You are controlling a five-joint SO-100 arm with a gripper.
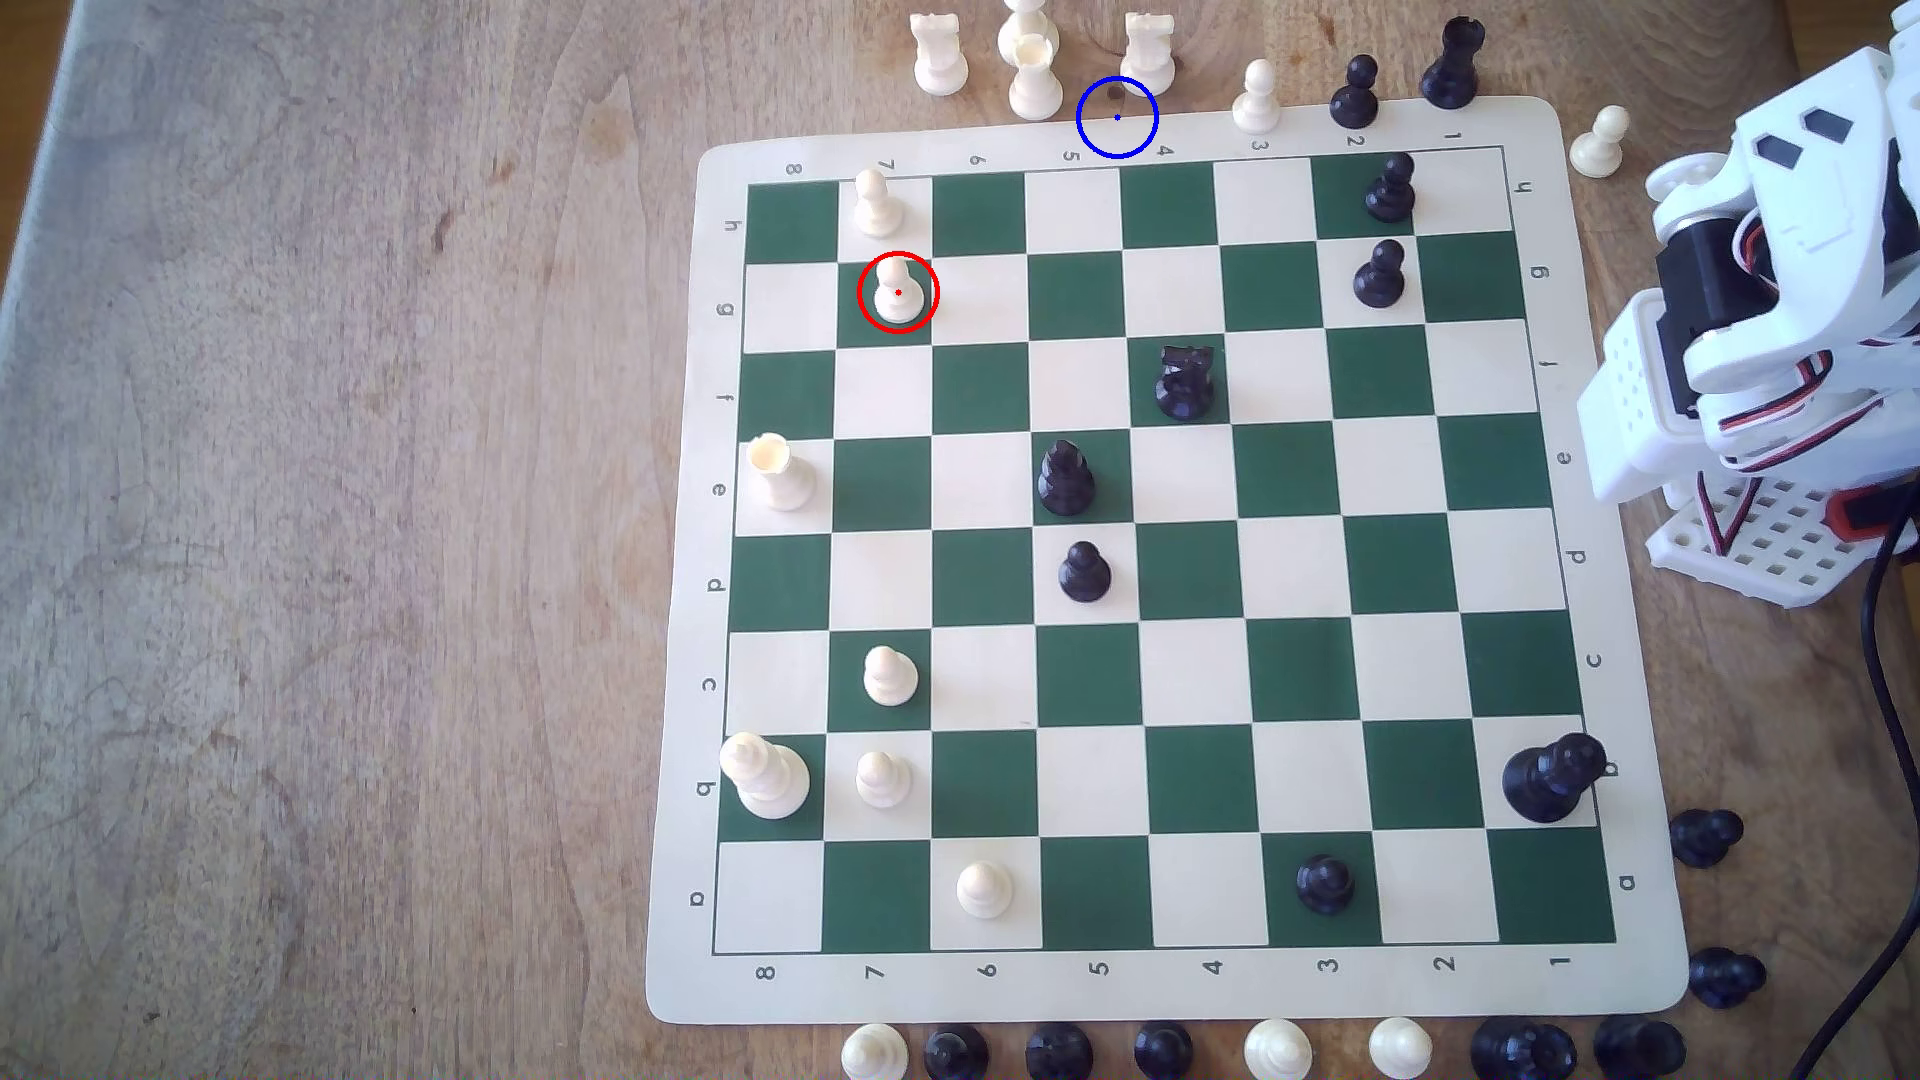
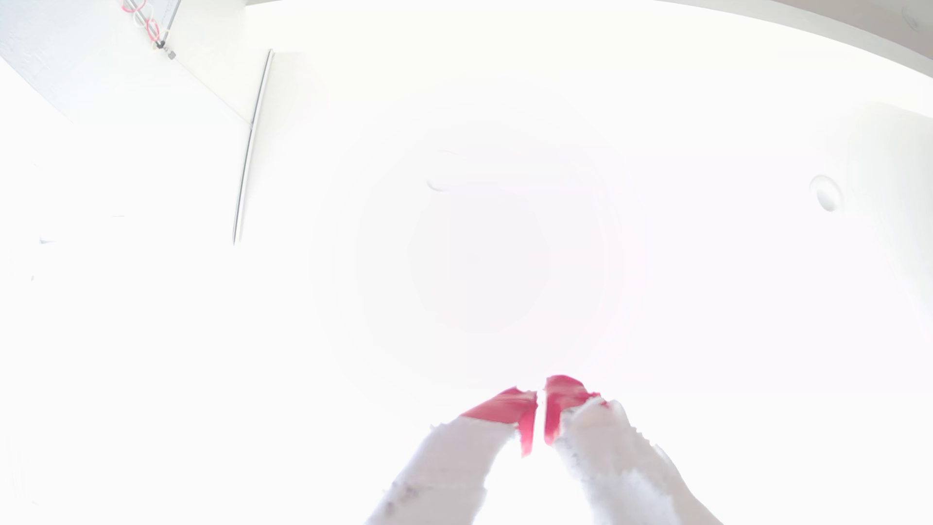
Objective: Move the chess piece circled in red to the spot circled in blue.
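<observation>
Standing upright on a green square, col 7 / row g, the cream-white pawn (image 1: 897,292) sits inside the red ring w/ red dot, near the exterior view's upper left of the chessboard (image 1: 1704,727). Another cream pawn (image 1: 876,204) is one square above it in row h, apart, not touching. The blue-ringed spot (image 1: 1117,117) lies off the board on bare light brown wood of the table (image 1: 312,519), its lower arc overlapping the board's cream border between the labels 5 and 4. Just beside the ring, a cream knight (image 1: 1148,50) at its upper right and another cream piece (image 1: 1034,79) to its left; the ring itself has nothing standing in it.

The white arm (image 1: 1787,260) is folded up at the exterior view's right edge, off the board, well apart from pawn and spot.

In the wrist view the gripper (image 2: 540,396) points at an overexposed, nearly white backgrnd. Red-tipped fingers (image 2: 505,406) are pressed nearly together, only a thin slit btwn them, nothing pinched.

Black pawns (image 1: 1379,275) at g2 and h2, a black knight (image 1: 1184,382) at f4. More cream and black pieces line the table along the board's near edge.
</observation>
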